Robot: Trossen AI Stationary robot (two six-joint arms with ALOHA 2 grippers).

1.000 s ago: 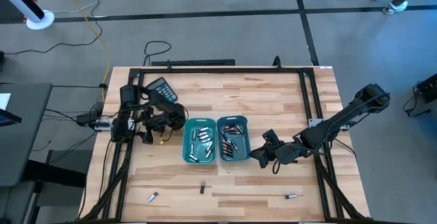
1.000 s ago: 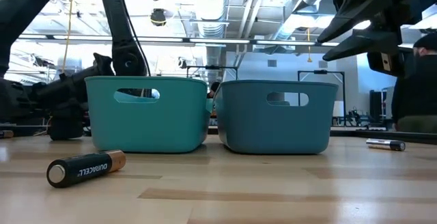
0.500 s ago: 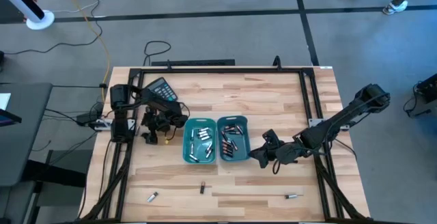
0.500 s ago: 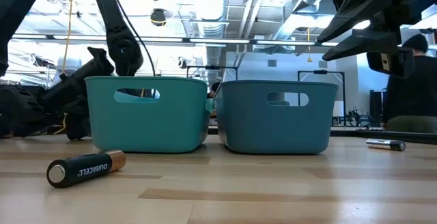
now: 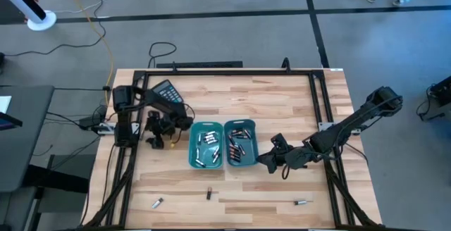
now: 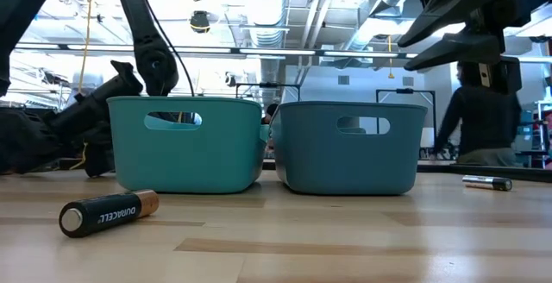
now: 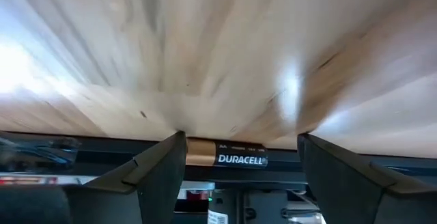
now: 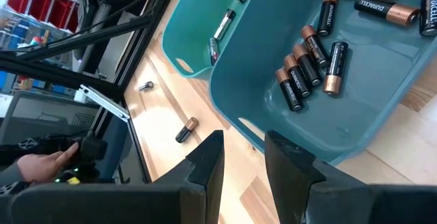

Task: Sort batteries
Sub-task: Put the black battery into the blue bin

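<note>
Two teal bins stand side by side mid-table. The left bin [image 5: 205, 145] holds silvery batteries; the right bin [image 5: 239, 144] holds dark copper-ended batteries [image 8: 308, 54]. My left gripper [image 5: 156, 134] is low over the table left of the bins, open. In its wrist view a dark Duracell battery [image 7: 229, 159] lies on the wood between the spread fingers [image 7: 240, 142], lengthwise across the gap. Its copper end is close to one fingertip; whether they touch, I cannot tell. My right gripper [image 5: 266, 162] hovers open just right of the right bin, holding nothing [image 8: 244, 142].
Loose batteries lie near the table's near edge: a silvery one [image 5: 157, 203], a dark Duracell [image 6: 108, 212] and another silvery one [image 5: 303, 202]. A black calculator [image 5: 168, 90] sits at the far left. A black frame [image 5: 225, 71] runs around the table. A person [image 6: 479, 119] stands behind.
My left gripper has moved a short way and sunk lower. My right gripper has stayed still. A person has walked across the room behind the table.
</note>
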